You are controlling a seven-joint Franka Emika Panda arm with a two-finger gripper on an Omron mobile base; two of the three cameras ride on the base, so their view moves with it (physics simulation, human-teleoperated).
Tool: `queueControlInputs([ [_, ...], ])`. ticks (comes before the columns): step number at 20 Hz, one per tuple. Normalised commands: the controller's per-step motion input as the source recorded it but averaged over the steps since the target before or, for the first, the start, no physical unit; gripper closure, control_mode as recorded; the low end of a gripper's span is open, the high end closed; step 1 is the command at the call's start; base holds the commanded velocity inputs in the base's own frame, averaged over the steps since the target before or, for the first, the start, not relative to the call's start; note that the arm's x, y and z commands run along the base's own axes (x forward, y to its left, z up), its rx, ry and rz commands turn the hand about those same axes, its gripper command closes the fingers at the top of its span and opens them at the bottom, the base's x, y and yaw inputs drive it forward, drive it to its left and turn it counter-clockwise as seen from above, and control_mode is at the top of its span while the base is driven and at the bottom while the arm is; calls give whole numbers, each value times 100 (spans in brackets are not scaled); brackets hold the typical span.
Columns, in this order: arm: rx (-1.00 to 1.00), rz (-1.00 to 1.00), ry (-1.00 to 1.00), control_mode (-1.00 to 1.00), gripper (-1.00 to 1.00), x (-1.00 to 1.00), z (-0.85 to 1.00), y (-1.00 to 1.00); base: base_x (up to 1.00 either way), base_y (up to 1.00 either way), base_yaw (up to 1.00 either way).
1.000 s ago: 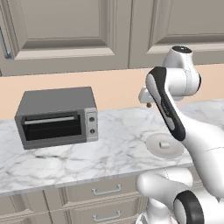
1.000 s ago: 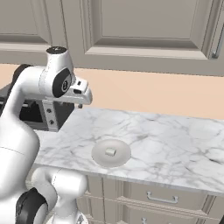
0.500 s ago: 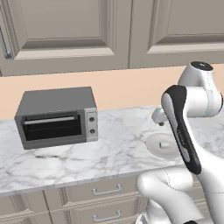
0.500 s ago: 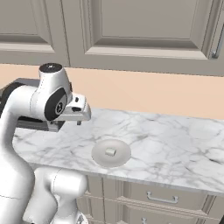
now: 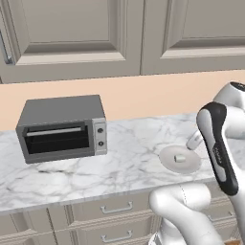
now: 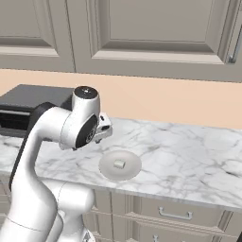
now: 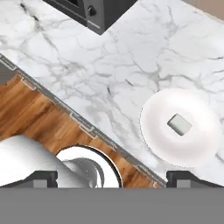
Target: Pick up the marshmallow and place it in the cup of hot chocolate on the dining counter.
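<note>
Fingers (image 7: 112,177): two dark tips set wide apart at the hand view's lower edge, nothing between them, apparently high above the surface (image 7: 131,52) | marshmallow (image 7: 179,124): up and right of the fingers, lying at the middle of the round plate (image 7: 153,131) | toaster oven (image 5: 62,128): far off, well apart from the plate
</note>
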Motion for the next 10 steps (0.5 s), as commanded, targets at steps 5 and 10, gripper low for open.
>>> queueControlInputs([
  [5, 0, 57, -5, -100, -100, 26, -44, -46, 0, 0, 0],
  [10, 4, 47, -2, -100, -100, 57, -45, -39, 0, 0, 0],
])
